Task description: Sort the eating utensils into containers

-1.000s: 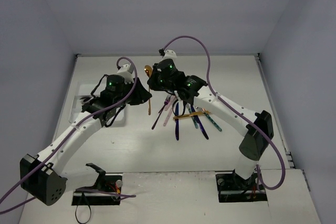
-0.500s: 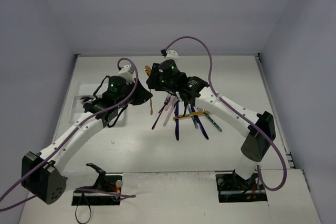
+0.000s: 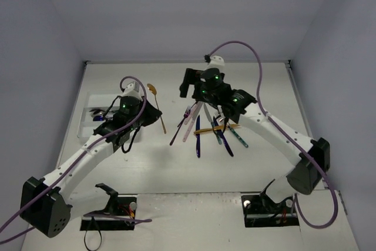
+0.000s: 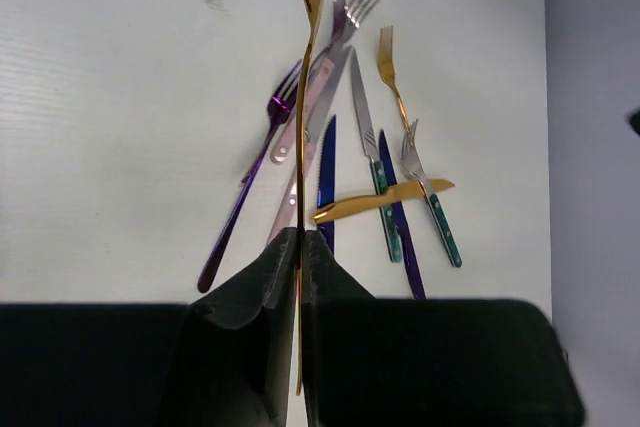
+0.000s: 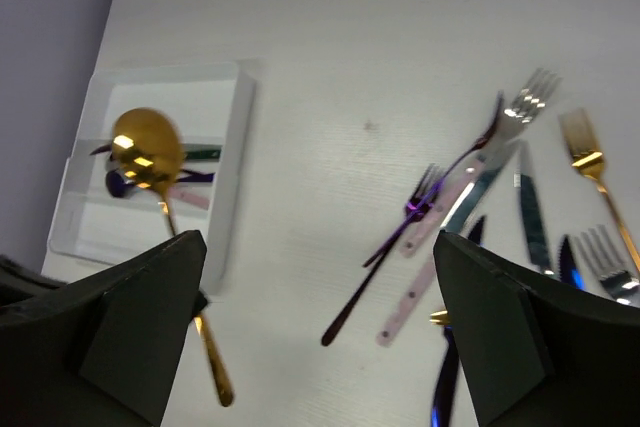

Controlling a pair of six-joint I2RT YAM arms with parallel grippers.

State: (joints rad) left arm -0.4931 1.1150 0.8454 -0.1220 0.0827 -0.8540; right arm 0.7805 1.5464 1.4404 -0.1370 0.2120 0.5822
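Note:
My left gripper (image 3: 156,111) is shut on a gold spoon (image 3: 154,99) and holds it off the table between the white tray (image 3: 85,124) and the pile. In the left wrist view the spoon (image 4: 308,17) stands edge-on, its handle clamped between the fingers (image 4: 270,282). Loose utensils lie mid-table: a purple fork (image 4: 240,212), pink knife (image 4: 300,137), blue knife (image 4: 326,172), gold knife (image 4: 380,200), gold fork (image 4: 390,72) and teal-handled pieces (image 4: 440,227). My right gripper (image 3: 189,88) is open and empty above the pile's far left (image 5: 320,337).
The tray (image 5: 238,137) holds a few dark blue, pink and teal utensils (image 5: 185,177). In the right wrist view the gold spoon (image 5: 146,147) hangs just in front of the tray's near edge. Grey walls close the table on three sides.

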